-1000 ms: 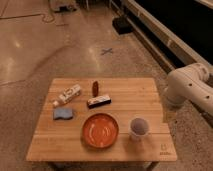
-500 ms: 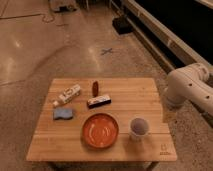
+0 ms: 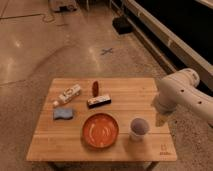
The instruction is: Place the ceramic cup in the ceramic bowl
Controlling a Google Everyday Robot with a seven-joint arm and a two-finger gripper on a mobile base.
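Note:
The ceramic cup [image 3: 138,128] is small and white with a greyish-purple inside. It stands upright on the wooden table [image 3: 125,90], near the front right. The ceramic bowl [image 3: 100,130] is wide, shallow and orange-red. It sits just left of the cup, a small gap apart, and is empty. My white arm [image 3: 181,93] reaches in from the right over the table's right edge. The gripper [image 3: 161,119] hangs below it, right of the cup and apart from it.
A white bottle [image 3: 67,95] lies at the left. A small red-brown object [image 3: 95,88] stands at the back middle. A dark bar with a white top [image 3: 99,101] lies behind the bowl. A blue sponge [image 3: 64,114] lies to the bowl's left. Polished floor surrounds the table.

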